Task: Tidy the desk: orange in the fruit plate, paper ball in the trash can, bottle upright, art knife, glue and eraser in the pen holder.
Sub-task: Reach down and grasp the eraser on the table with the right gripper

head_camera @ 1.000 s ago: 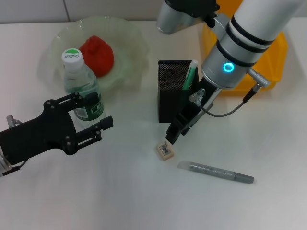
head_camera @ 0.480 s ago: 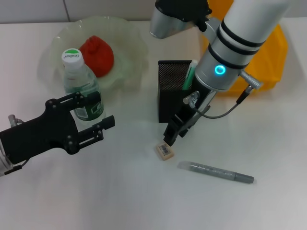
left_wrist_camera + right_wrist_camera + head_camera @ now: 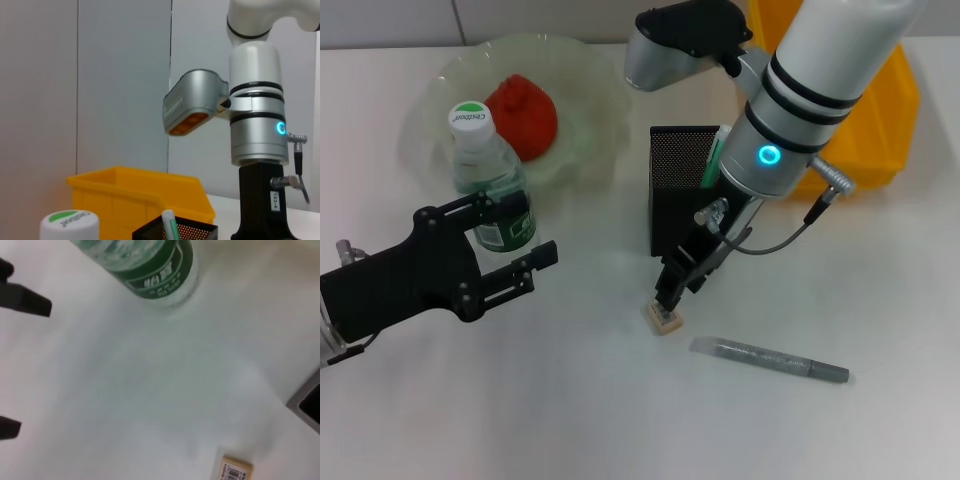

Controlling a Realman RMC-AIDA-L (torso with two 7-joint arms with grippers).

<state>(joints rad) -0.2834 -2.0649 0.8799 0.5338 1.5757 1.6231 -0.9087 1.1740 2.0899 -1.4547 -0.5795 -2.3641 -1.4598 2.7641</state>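
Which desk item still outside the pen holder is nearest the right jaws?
The small tan eraser, directly under the right gripper; the grey art knife lies farther off.

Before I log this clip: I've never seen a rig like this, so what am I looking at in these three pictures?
It is a robot with two arms, seen by three cameras. The head view looks down on a white desk. The other two pictures come from cameras on the arms' wrists.

The right gripper is low over a small eraser, beside a black mesh pen holder with a green-capped stick in it. The left gripper is open and holds nothing, next to an upright bottle. Behind the bottle a red fruit lies in a pale plate. A grey art knife lies on the desk, and a yellow bin stands at the back.

The right wrist view shows the eraser and the bottle's base.
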